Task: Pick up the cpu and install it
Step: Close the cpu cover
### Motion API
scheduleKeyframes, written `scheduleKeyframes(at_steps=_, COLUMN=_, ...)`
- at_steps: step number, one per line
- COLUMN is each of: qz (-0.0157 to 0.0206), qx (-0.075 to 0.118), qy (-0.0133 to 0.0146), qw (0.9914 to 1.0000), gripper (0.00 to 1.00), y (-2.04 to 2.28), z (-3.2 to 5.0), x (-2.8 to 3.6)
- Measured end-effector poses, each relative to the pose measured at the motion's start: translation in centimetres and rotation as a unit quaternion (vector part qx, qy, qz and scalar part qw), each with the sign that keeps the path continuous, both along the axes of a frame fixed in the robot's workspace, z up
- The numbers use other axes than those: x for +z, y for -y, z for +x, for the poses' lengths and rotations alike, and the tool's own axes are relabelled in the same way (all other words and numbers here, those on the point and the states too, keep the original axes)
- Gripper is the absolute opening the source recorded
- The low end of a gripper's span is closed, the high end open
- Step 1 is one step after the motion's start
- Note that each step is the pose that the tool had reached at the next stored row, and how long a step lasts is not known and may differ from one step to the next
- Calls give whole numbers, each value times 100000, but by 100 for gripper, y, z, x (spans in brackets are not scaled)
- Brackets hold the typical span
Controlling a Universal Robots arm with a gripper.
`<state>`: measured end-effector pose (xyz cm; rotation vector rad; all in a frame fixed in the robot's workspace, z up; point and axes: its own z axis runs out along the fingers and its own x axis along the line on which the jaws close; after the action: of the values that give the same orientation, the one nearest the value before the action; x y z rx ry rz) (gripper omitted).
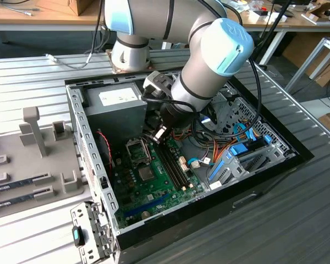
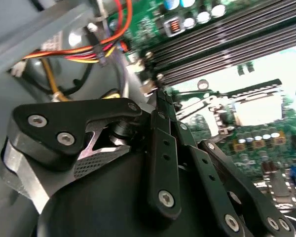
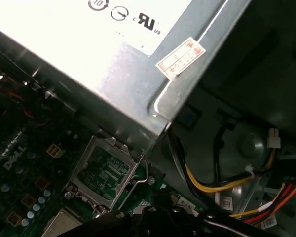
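The jaws stand shut, empty, just above the motherboard (image 1: pixel 154 181) and a little to the exterior view's right of the one cpu socket (image 1: pixel 137 149). The socket holds the cpu, its open metal frame and lever wire plain in the first wrist view (image 3: pixel 106 170). In the second wrist view the black fingers (image 2: pixel 164 148) lie close together; the chip itself cannot be made out there. Next to the socket, on the side under the jaws, run long dark memory slots (image 1: pixel 174 163); their number I cannot tell for sure. Behind the socket sits one grey power supply (image 1: pixel 118 104), its corner overhanging the socket in the first wrist view (image 3: pixel 138 98). Bundled yellow, orange and red cables (image 1: pixel 209 148) crowd the space beyond the slots. One open computer case (image 1: pixel 88 143) encloses everything. Outside it, to the exterior view's left, a grey tray (image 1: pixel 38 159) holds two long dark sticks (image 1: pixel 19 182).
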<state>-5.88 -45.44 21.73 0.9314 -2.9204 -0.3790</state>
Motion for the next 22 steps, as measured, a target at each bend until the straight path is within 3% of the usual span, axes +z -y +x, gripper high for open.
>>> scheduleKeyframes(at_steps=1, qz=907, qx=27, qy=-4, qw=99996, gripper=11, y=-3, z=0, x=-1)
scheduleKeyframes(at_steps=4, qz=2525, qx=525, qy=-12, qw=99967, gripper=11, y=-4, z=-1, x=-10)
scheduleKeyframes(at_steps=9, qz=2991, qx=3503, qy=-87, qw=99894, gripper=11, y=-5, z=-2, x=-31)
scheduleKeyframes(at_steps=11, qz=3161, qx=3661, qy=-92, qw=99883, gripper=11, y=-9, z=-2, x=-41)
scheduleKeyframes(at_steps=14, qz=3784, qx=3707, qy=-60, qw=99860, gripper=11, y=-16, z=-11, x=-57)
scheduleKeyframes(at_steps=22, qz=4055, qx=4127, qy=-69, qw=99832, gripper=11, y=-16, z=-45, x=-114)
